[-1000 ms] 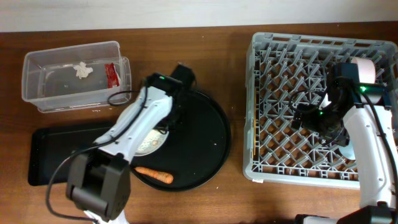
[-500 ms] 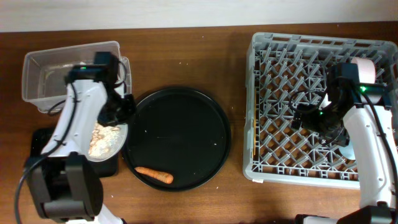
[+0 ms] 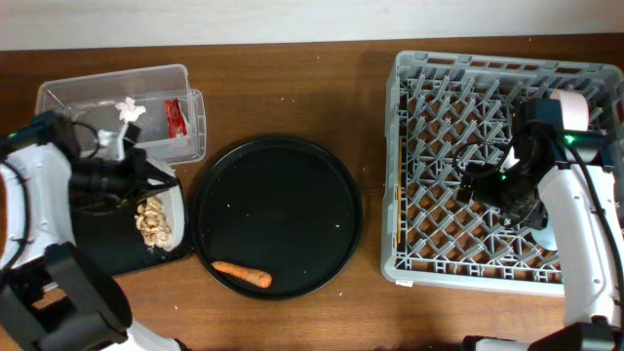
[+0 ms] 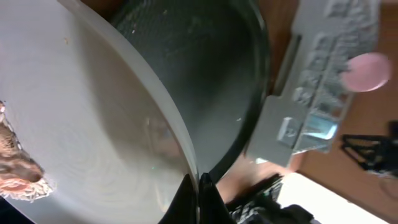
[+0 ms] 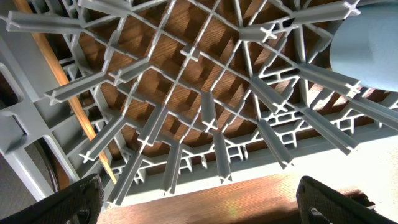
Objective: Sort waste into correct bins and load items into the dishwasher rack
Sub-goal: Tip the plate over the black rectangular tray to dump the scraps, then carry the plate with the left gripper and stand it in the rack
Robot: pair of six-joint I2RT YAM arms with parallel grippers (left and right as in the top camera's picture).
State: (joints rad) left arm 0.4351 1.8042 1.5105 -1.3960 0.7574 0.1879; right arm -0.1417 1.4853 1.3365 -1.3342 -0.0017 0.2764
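My left gripper (image 3: 144, 178) is shut on the rim of the grey-white plate (image 3: 175, 207) and holds it tilted over the flat black tray (image 3: 83, 249). Beige food scraps (image 3: 151, 220) lie on the plate's low side. In the left wrist view my fingers (image 4: 199, 194) pinch the plate (image 4: 93, 124) at its edge, with scraps (image 4: 15, 169) at the left. The carrot (image 3: 242, 274) lies on the round black tray (image 3: 292, 171). The clear tub (image 3: 93, 117) holds the tissue (image 3: 127, 109) and the red wrapper (image 3: 175, 114). My right gripper (image 5: 205, 208) is open and empty over the rack (image 3: 458, 97).
In the rack are the pink bowl (image 3: 577, 109), the blue cup (image 5: 367, 50) and chopsticks (image 5: 68, 102) along its left side (image 3: 398, 210). The round black tray sits between the bins and the rack.
My left arm carried the plate left from the round tray to over the flat black tray and tilted it. The scraps slid to its low side. The right arm has not moved.
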